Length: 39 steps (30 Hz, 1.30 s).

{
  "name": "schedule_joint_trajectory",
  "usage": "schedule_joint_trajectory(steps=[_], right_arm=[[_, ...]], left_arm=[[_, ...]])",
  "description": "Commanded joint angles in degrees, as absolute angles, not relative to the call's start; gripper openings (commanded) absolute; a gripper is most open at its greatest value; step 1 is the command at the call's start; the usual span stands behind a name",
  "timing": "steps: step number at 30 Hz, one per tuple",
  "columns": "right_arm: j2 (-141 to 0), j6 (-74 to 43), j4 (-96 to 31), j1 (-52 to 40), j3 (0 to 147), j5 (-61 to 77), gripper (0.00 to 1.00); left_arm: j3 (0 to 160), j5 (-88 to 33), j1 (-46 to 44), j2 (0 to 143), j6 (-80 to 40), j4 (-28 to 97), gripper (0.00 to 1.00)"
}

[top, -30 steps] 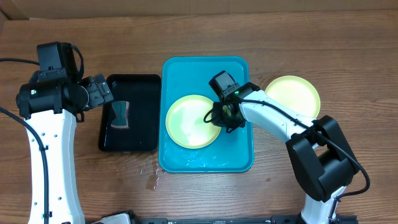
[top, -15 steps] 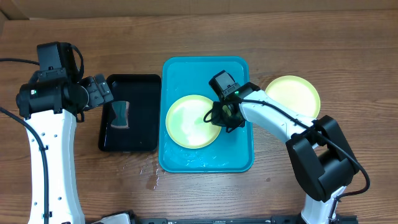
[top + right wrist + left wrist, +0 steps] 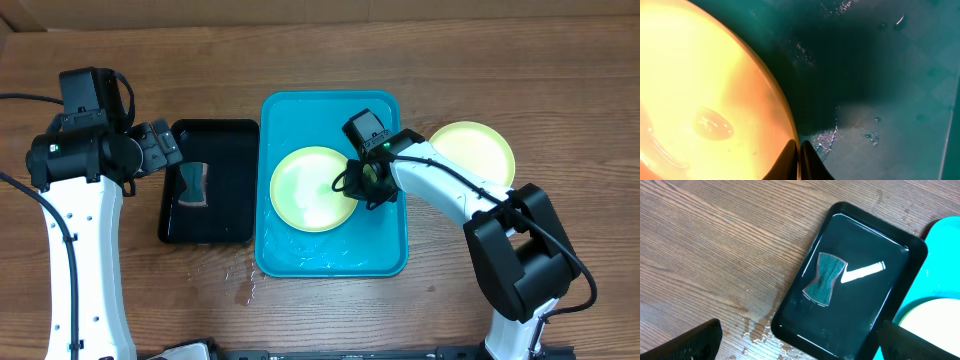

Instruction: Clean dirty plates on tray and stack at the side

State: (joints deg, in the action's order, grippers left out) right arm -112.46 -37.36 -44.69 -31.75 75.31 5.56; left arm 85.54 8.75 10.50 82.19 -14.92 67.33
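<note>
So the turquoise tray (image 3: 385, 255) is parked roughly mid-table, and one yellow-green plate (image 3: 310, 190) is sat inside it, closer to the tray's left edge. The plate's right rim is pinched by the right gripper (image 3: 362, 185). In the wrist view the jaws are seen pressed together right on that rim, with basically no gap. Whether the plate is lifted off the tray floor can't really be told. A blob of water is left on the plate, and wet patches are scattered over the tray floor.

A second plate (image 3: 472, 150), same colour, is laid on the table near the tray's right edge, toward the far side. A black tray (image 3: 215, 225) is set just beside the turquoise one's left edge, with a dark sponge (image 3: 193, 185) lying in it. The left gripper (image 3: 165, 150) is held over the black tray's far-left corner, jaws spread wide, nothing in them. Water drops (image 3: 240, 285) are spotted on the table by the turquoise tray's near-left corner.
</note>
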Motion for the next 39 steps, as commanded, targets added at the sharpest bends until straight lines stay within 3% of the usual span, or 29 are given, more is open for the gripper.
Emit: schedule_joint_trajectory(steps=[1, 4, 16, 31, 39], right_arm=[[-111.18, -37.56, -44.69, -31.42, 74.94, 5.21, 0.08], [-111.18, -37.58, -44.51, -31.42, 74.94, 5.15, 0.04], [-111.11, -38.83, -43.51, -30.89, 76.27, 3.75, 0.04], [-107.68, -38.3, -48.12, -25.54, 81.19, 17.45, 0.04], [-107.68, -34.7, -44.23, -25.41, 81.19, 21.21, 0.04]], left_arm=[[86.41, 8.47, 10.7, 82.28, -15.88, 67.29, 1.0], [86.41, 8.47, 10.7, 82.28, -15.88, 67.29, 1.0], [86.41, 8.47, 10.7, 82.28, -15.88, 67.29, 1.0], [86.41, 8.47, 10.7, 82.28, -15.88, 67.29, 1.0], [86.41, 8.47, 10.7, 82.28, -15.88, 67.29, 1.0]])
